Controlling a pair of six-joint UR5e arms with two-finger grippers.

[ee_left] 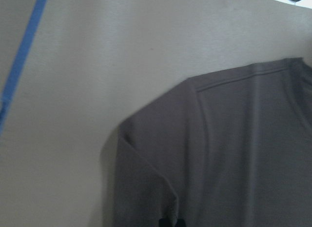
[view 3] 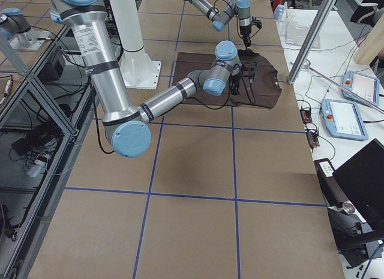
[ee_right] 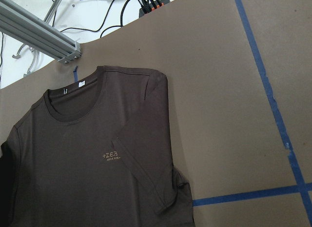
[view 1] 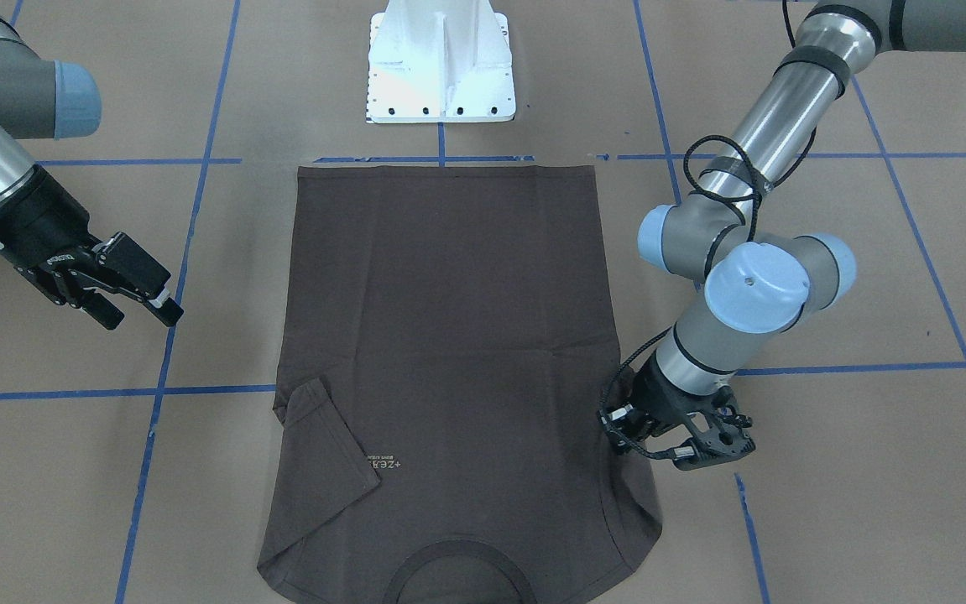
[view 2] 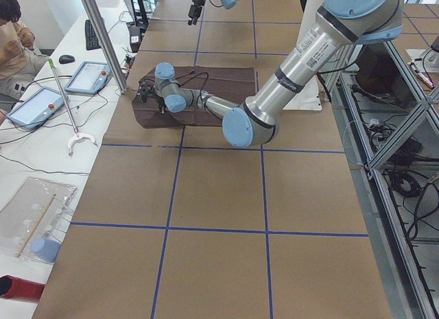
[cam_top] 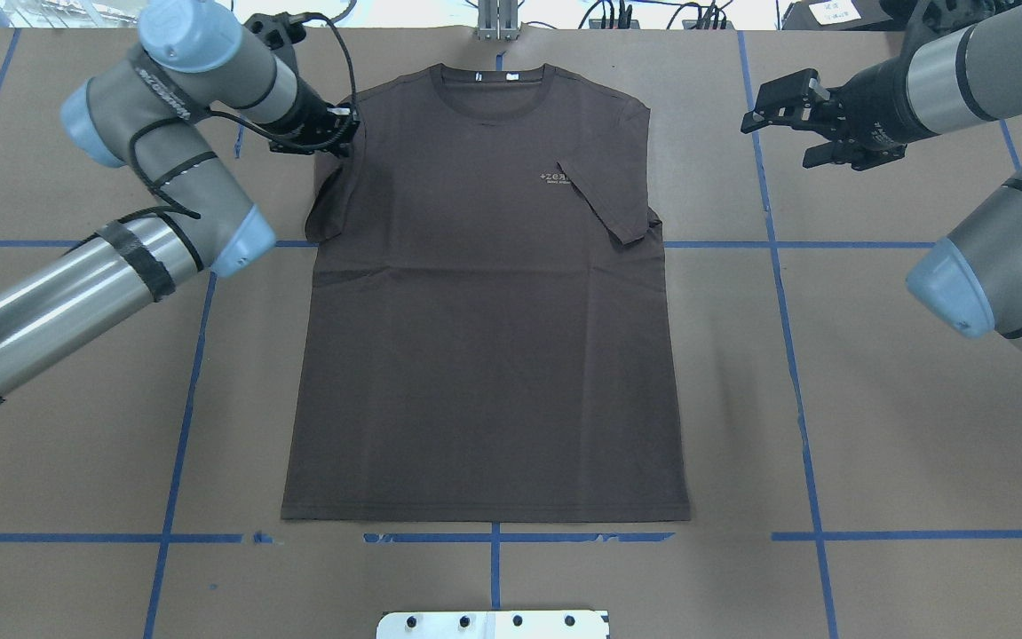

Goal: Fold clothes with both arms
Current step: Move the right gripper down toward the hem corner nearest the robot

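The dark brown-grey T-shirt [cam_top: 484, 355] lies flat, front up, its collar [cam_top: 493, 84] at the far edge from the robot. One sleeve [cam_top: 604, 200] is folded in over the chest beside the pale logo [cam_top: 555, 177]. My left gripper [cam_top: 346, 133] is low at the other shoulder. In its wrist view the fingertips [ee_left: 163, 222] sit close together on the sleeve cloth [ee_left: 146, 178], so it looks shut on it. My right gripper [cam_top: 777, 133] is open and empty, held above the table beside the folded sleeve. It also shows in the front view [view 1: 145, 320].
The white pedestal base [view 1: 441, 63] stands at the robot's side of the table, just past the shirt's hem. Blue tape lines [cam_top: 795, 355] grid the brown table. Beyond the collar end are a metal post [view 2: 103, 41], tablets [view 2: 89, 75] and a seated person [view 2: 14, 31].
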